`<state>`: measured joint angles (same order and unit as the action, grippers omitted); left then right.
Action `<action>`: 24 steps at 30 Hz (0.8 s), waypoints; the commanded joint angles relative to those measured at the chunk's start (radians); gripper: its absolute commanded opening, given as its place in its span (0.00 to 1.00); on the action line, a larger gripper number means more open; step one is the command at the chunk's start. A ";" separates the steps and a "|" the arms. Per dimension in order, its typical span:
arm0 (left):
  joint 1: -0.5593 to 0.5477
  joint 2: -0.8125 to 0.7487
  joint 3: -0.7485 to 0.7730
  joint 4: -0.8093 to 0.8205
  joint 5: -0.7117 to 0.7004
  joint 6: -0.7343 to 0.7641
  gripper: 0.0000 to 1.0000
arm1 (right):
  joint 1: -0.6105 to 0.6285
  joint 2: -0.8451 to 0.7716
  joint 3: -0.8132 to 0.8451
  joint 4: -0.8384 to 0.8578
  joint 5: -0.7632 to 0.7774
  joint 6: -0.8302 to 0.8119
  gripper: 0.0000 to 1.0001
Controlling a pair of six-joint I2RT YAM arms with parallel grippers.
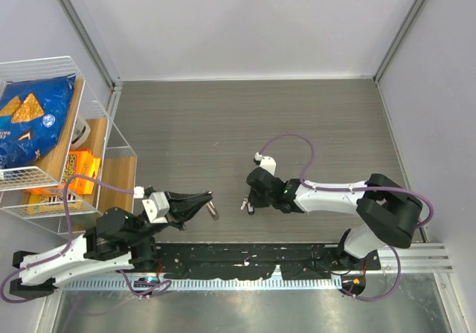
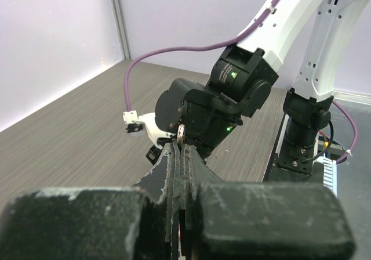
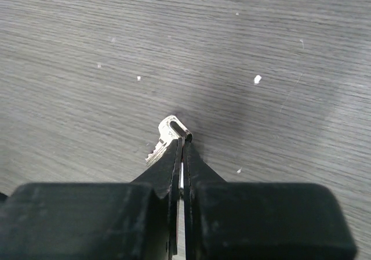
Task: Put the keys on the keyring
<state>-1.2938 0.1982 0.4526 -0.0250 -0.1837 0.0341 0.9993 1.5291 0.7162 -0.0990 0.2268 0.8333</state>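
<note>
My right gripper is shut on a small silvery key. The key's slotted head and part of its toothed blade stick out past the fingertips, just above the grey wood-grain table. From above, the right gripper points left at the table's near middle, with the key at its tip. My left gripper points right towards it, a short gap apart. It is shut on a thin silvery keyring, seen edge-on and poking out of the left gripper. Another key, with a black head, shows beside the silvery one at the right gripper.
A white wire rack stands at the left edge, holding a blue chip bag and orange packets. Grey walls close the table on the far side and the right. A black rail runs along the near edge.
</note>
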 commanded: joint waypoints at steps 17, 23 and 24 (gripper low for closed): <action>-0.002 0.125 0.075 0.019 0.084 -0.028 0.00 | 0.151 -0.486 0.011 -0.294 0.068 -0.453 0.06; -0.002 0.184 0.110 0.033 0.099 -0.028 0.00 | 0.091 -0.325 -0.017 -0.222 -0.344 -0.485 0.06; -0.002 0.187 0.116 0.028 0.096 -0.028 0.00 | 0.120 -0.292 0.009 -0.243 -0.267 -0.446 0.06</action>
<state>-1.2938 0.3691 0.5076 -0.0422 -0.1081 0.0174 1.1107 1.1477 0.7128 -0.3958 0.2489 0.4305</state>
